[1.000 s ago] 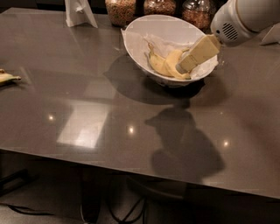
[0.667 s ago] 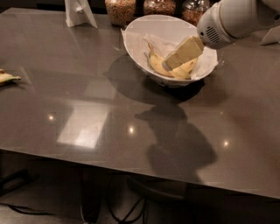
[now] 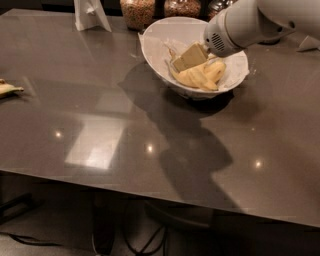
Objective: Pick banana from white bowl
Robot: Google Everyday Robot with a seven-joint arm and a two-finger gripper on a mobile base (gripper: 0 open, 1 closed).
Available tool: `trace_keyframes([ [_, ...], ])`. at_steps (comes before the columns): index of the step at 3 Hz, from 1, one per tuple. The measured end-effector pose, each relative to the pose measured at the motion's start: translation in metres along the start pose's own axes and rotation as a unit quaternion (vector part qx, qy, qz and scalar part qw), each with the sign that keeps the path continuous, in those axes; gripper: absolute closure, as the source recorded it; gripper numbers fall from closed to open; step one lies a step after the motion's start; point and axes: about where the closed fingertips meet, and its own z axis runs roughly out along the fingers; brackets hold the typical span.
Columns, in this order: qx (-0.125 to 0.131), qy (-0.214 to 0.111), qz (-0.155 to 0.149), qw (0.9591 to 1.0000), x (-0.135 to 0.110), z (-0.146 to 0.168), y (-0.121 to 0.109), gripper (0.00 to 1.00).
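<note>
I have the gripper [image 3: 189, 57] down inside the white bowl [image 3: 150, 40], reaching in from the right over the rim. Its tip is at the upper left end of the banana [image 3: 202, 76] and, as far as I can judge, touching it or just above it. Whether it is clamped on the fruit or released I cannot tell from here. The banana lies in the bottom of the bowl, toward the near right wall. I take that to be why the arm [image 3: 240, 25] comes in at a slant rather than straight down, since the deep sides leave little room to approach. The bowl sits at the far side of the table [image 3: 100, 130], just in front of the jars [image 3: 137, 10] of grain, so I would lift up and toward me to keep away from them. A yellowish scrap [image 3: 7, 89] lies at the left edge, well apart and of no concern.
</note>
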Motion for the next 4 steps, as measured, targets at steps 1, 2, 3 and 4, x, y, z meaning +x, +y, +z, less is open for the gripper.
trace_keyframes([
  [1,0.007,0.014,0.001,0.9999,0.002,0.014,-0.002,0.38],
  [2,0.021,0.039,0.007,0.999,0.013,0.024,-0.009,0.39],
  [3,0.035,0.068,0.017,0.9969,0.029,0.033,-0.019,0.35],
  [4,0.044,0.092,0.031,0.9943,0.044,0.041,-0.028,0.36],
])
